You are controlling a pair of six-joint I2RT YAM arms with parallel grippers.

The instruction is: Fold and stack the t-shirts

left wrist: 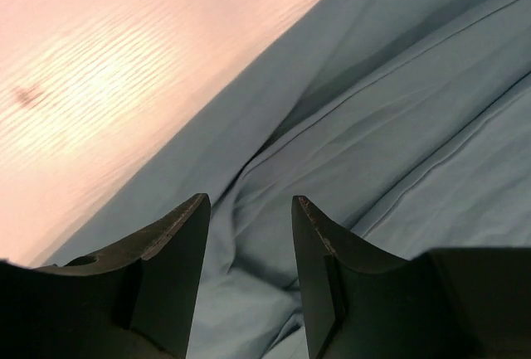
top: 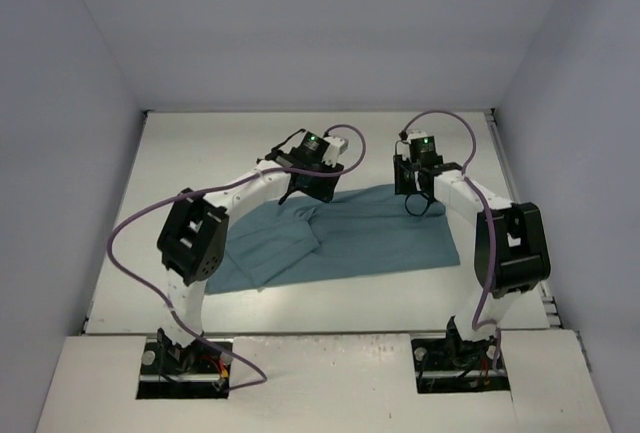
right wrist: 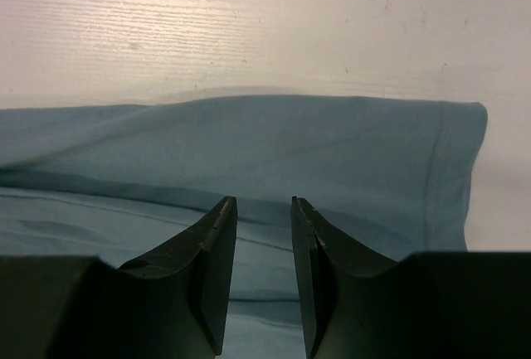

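The teal t-shirt [top: 370, 238] lies partly folded across the middle of the white table [top: 190, 158], with a bunched, rumpled part on its left half. My left gripper [top: 300, 193] hovers over the middle of the shirt's far edge. Its jaws [left wrist: 249, 200] stand open above wrinkled cloth [left wrist: 398, 127], with nothing pinched between them. My right gripper [top: 420, 203] is over the shirt's far right part. It [right wrist: 264, 200] stands open with a narrower gap, pointing at a folded edge of the shirt [right wrist: 290, 143] with a stitched hem on the right.
Pale walls close in the table on the left, back and right. Bare white table [right wrist: 249, 27] lies beyond the shirt's far edge [left wrist: 99, 60]. Purple cables [top: 130, 228] loop off both arms. The arm bases sit at the near edge [top: 185, 358].
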